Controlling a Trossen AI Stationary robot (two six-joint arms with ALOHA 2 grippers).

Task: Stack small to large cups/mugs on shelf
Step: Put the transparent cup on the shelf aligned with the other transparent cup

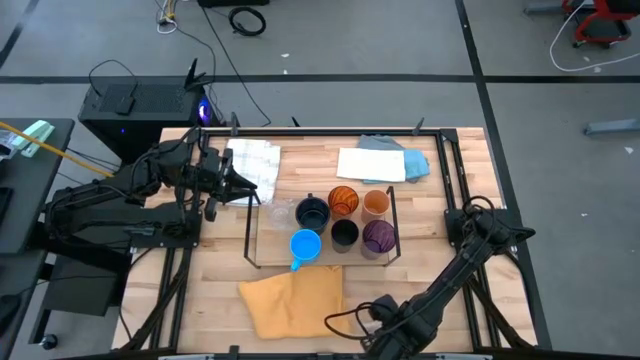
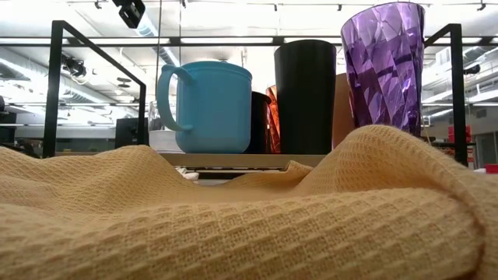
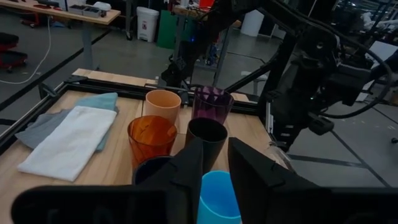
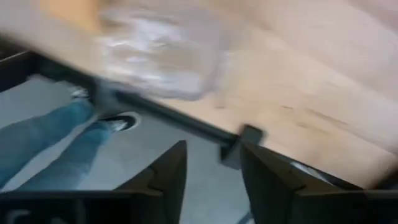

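The right gripper hung past the table's bottom edge in the high view, fingers parted by a narrow gap and holding nothing; a person's jeans-clad legs showed below it. A yellow cloth lay nearest. Beyond it, at frame centre, the shelf carried the blue mug, black cup, purple cup, navy mug and two orange cups. The left gripper hovered at the shelf's upper-left corner, fingers slightly apart, empty, above the mugs.
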